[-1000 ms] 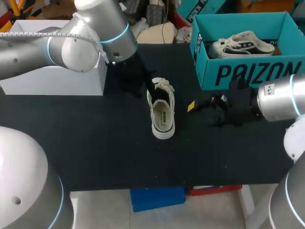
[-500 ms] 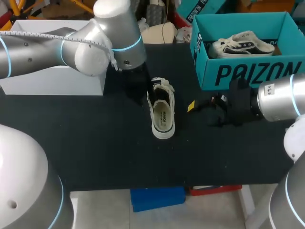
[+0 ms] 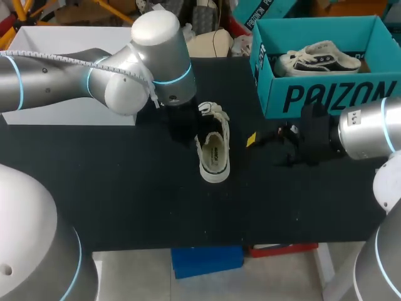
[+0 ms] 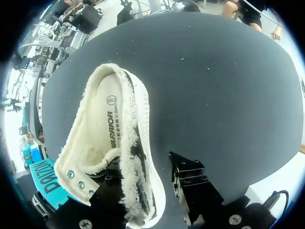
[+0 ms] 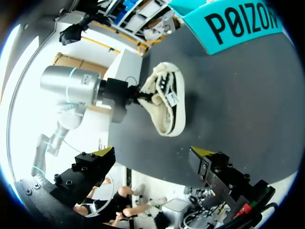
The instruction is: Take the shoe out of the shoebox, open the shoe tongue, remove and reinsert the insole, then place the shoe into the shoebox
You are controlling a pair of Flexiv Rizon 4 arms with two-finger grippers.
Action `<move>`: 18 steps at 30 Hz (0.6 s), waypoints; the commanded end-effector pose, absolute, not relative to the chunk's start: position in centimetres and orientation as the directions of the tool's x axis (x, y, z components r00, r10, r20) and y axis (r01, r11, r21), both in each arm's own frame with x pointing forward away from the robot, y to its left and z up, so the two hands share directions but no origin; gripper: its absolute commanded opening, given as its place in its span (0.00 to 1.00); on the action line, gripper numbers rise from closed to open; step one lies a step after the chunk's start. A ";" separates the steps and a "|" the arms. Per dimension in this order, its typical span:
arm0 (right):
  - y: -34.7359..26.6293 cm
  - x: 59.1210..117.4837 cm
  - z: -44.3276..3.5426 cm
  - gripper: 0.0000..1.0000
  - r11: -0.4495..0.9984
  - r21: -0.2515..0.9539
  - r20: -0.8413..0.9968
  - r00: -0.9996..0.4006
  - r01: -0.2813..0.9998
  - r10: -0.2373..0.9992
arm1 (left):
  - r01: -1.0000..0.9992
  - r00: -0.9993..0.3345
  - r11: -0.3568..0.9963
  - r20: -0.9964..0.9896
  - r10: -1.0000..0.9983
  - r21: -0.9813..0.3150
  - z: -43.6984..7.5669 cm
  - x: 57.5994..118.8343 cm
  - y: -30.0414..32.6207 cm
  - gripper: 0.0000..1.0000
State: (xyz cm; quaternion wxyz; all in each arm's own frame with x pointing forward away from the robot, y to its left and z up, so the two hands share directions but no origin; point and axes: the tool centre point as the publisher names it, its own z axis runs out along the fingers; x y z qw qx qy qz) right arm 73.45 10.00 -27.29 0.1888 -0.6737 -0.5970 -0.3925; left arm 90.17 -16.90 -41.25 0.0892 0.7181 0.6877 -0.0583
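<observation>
A cream low-top shoe [image 3: 214, 153] lies on the black table, its insole [image 4: 102, 131] showing inside. My left gripper [image 3: 193, 125] is at the shoe's laced end. In the left wrist view this gripper [image 4: 150, 188] straddles the shoe's side wall [image 4: 138, 162]: one finger [image 4: 112, 188] sits inside under the tongue, the other finger [image 4: 190, 183] stands just outside the sole with a small gap. My right gripper [image 3: 276, 143] hangs open to the right of the shoe, empty; in its own view the right gripper [image 5: 152, 157] faces the shoe [image 5: 167, 102]. The teal shoebox [image 3: 326, 94] stands at the back right.
A second shoe [image 3: 319, 58] lies inside the teal shoebox. A white box [image 3: 69, 100] stands at the back left, behind my left arm [image 3: 125, 69]. Bare black table surface [image 3: 125, 200] stretches in front of the shoe.
My left arm has lowered its gripper onto the shoe's laced end, with the fingers narrowing around the side wall. The shoe and the right arm have stayed put.
</observation>
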 end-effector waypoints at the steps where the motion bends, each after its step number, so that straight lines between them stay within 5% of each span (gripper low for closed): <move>1: 10.0 73.5 -27.3 1.00 -0.215 0.213 0.754 -0.021 0.953 0.656 | 0.998 0.047 -0.034 -0.211 0.976 0.062 -42.3 90.6 -17.5 0.30; 3: 10.0 73.5 -27.3 1.00 -0.215 0.213 0.754 -0.021 0.953 0.656 | 0.997 0.039 -0.024 -0.221 0.975 0.068 -42.5 90.7 -17.7 0.25; 5: 10.0 73.5 -27.3 1.00 -0.215 0.213 0.754 -0.021 0.953 0.656 | 0.996 0.057 -0.041 -0.222 0.973 0.073 -42.6 90.8 -17.9 0.00; 18: 10.0 73.5 -27.3 1.00 -0.215 0.213 0.754 -0.021 0.953 0.656 | 0.992 0.100 -0.076 -0.260 0.960 0.101 -37.9 90.8 -18.5 0.00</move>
